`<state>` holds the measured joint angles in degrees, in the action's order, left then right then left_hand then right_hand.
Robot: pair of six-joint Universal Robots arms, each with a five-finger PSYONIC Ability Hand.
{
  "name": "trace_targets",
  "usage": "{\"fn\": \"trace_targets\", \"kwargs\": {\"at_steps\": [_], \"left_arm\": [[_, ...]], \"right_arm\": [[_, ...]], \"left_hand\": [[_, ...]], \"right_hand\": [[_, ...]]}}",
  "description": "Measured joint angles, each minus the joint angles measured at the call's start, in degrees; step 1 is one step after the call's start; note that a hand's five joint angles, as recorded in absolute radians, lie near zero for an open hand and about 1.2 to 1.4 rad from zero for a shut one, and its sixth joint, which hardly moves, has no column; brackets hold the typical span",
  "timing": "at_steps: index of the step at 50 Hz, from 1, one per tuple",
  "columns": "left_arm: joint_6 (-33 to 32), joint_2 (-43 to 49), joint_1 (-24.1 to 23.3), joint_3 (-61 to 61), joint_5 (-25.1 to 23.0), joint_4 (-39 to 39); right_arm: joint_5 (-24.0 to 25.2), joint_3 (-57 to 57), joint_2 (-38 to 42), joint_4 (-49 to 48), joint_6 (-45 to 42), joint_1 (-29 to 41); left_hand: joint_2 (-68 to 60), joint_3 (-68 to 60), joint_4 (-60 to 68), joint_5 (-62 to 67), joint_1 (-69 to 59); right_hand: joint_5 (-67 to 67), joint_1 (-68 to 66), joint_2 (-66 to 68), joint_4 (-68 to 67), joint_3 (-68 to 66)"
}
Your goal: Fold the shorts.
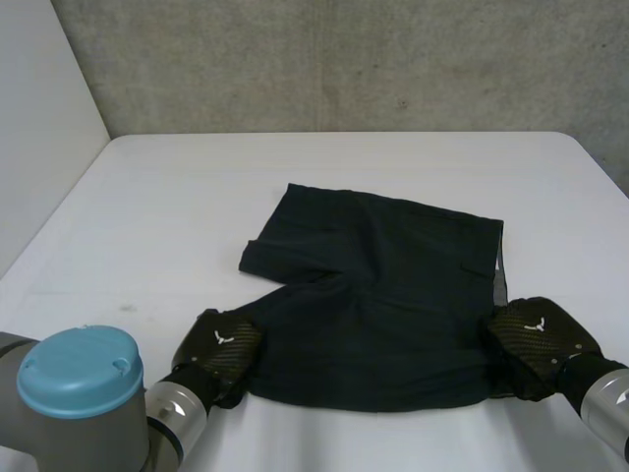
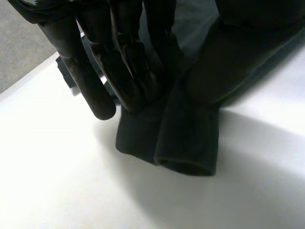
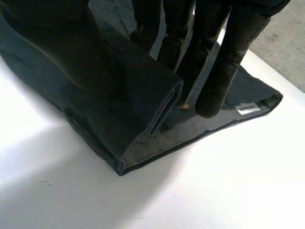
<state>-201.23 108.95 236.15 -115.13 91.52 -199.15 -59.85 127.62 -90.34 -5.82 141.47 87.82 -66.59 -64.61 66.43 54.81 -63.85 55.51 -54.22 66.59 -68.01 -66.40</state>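
Head view, shorts (image 1: 383, 295) on table (image 1: 197, 197) (wall (image 1: 344, 59) behind), left hand (image 1: 218, 346) and right hand (image 1: 536, 339) fingers (image 2: 97, 95) pinching near corners

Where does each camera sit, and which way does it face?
Head view: behind and between the arms, looking down at table and shorts; left hand at the near leg corner, right hand at the near waistband corner, plus left arm.
Left wrist view: on that wrist, looking along the palm; its fingers pinch the leg hem.
Right wrist view: likewise; its fingers pinch the waistband by a label.
Shared: all three show the shorts on the table.
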Motion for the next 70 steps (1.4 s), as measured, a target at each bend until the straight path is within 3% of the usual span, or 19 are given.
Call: {"fn": "trace_targets", "kwargs": {"at_steps": [10, 16, 19, 21, 27, 28, 36, 42, 57, 66, 68, 70], "left_arm": [[-6.4, -7.2, 0.0, 0.5, -0.2, 3.4], [-11.9, -15.9, -0.2, 2.5, -0.6, 18.3], [-15.1, -18.9, -0.2, 4.5, -0.8, 28.6], [-16.1, -19.2, -0.3, 5.7, -0.8, 31.0], [-16.9, -16.7, -0.3, 8.2, -0.9, 29.4], [-16.7, -12.9, -0.3, 10.6, -0.8, 24.6], [-16.4, -1.1, -2.2, 20.5, -0.5, 8.0], [-16.4, 9.7, -3.5, 32.1, -0.2, 0.7], [-15.5, 38.6, -3.0, 67.0, -0.2, 1.8], [-10.3, 43.8, -2.7, 73.8, -0.4, 2.3], [-8.6, 43.8, -2.7, 74.0, -0.6, 2.2], [-7.4, 43.7, -2.7, 73.8, -0.7, 2.1]], "right_arm": [[-2.8, -4.4, -5.0, 6.9, -0.9, 0.3], [-3.6, -9.1, -7.9, 22.7, -6.9, 0.2], [-4.3, -11.7, -8.1, 34.9, -15.2, -0.1], [-4.8, -13.1, -7.6, 38.7, -18.6, -0.2], [-5.6, -16.2, -4.8, 40.0, -19.2, -0.1], [-6.3, -19.1, -0.9, 37.0, -15.5, 0.3], [-11.8, -25.9, 7.5, 27.0, -6.2, 3.8], [-18.4, -29.2, 10.8, 16.6, -1.0, 7.3], [-28.7, -37.8, 25.6, -9.6, 1.9, 12.1], [-30.2, -46.1, 36.2, -14.0, 1.7, 13.1], [-30.5, -48.0, 38.0, -13.8, 1.9, 13.2], [-30.7, -48.8, 38.6, -13.5, 2.1, 13.3]], "left_hand": [[-1.7, -3.1, 2.2, 0.3, 0.0], [-1.7, -3.1, 2.2, 0.3, 0.0], [-1.8, -3.1, 2.3, 1.3, 0.0], [-1.9, -3.3, 2.3, 1.6, 0.0], [-1.9, -3.3, 2.3, 2.0, 0.0], [-1.9, -3.3, 2.3, 2.0, 0.0], [-1.9, -3.3, 2.3, 3.3, -0.3], [-2.0, -3.4, 2.4, 3.4, -0.6], [-2.0, -3.4, 2.5, 3.4, -0.7], [-1.8, -3.3, 2.4, 3.3, -0.8], [3.3, 1.6, -3.1, -1.7, 4.1], [25.7, 23.6, -25.5, -23.9, 29.4]], "right_hand": [[0.0, 0.0, 0.0, -0.1, 0.0], [0.0, 0.0, 0.0, -0.1, 0.0], [0.0, 0.0, 0.0, -0.1, -0.1], [0.0, 0.0, 0.0, -0.1, -0.7], [0.0, 0.0, 0.0, -0.1, -1.0], [0.0, 0.0, 0.0, -0.1, -1.2], [0.3, 0.0, 0.0, -0.1, -1.2], [0.6, 0.0, 0.0, -0.1, -1.2], [0.8, 0.0, 0.0, -0.1, -1.2], [0.8, 0.0, 0.0, -0.1, -1.2], [-20.5, 21.0, -23.6, 22.0, 20.9], [-33.8, 33.4, -36.1, 35.4, 34.3]]}}
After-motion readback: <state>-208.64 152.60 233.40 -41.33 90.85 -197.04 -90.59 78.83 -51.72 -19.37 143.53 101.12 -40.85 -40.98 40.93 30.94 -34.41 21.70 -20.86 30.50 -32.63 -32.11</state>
